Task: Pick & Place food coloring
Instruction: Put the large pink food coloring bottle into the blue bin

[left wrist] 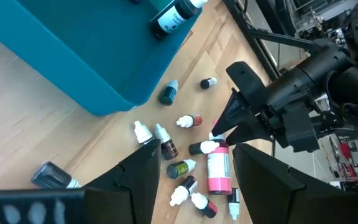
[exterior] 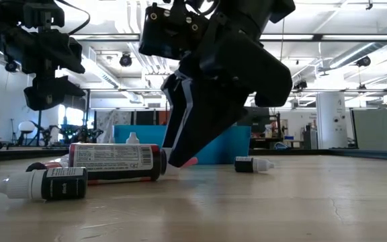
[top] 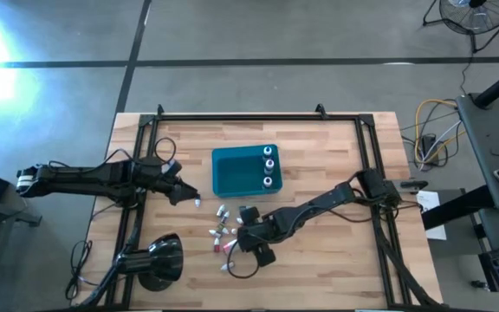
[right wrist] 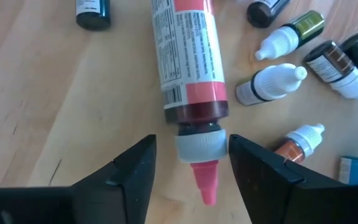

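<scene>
While the right gripper (right wrist: pixel 191 162) hangs low over the wooden table (top: pixel 336 269) with its fingers spread apart, a large pink tube (right wrist: pixel 188 56) lies flat between them, its pale collar and pink nozzle pointing toward the wrist camera. Neither finger touches it. A white label with fine print runs along the tube's side, but the print is too small to read.

Just beside the tube lies a loose scatter of food coloring bottles (left wrist: pixel 185 168): a white-bodied dropper (right wrist: pixel 269 84), an orange one with a white cap (right wrist: pixel 300 140), and dark ones with brown and green labels. Their writing cannot be made out either. In the low view a dark bottle with a white tip (exterior: pixel 46 183) lies on its side nearest the camera, and another dark one (exterior: pixel 252 163) rests farther back.

Beyond the scatter stands the teal bin (top: pixel 232 178), holding three bottles in a row along its right wall.

Farther off, at the left of the table, the left gripper (top: pixel 180 192) hovers near the bin's left side, its fingers parted and holding nothing.
</scene>
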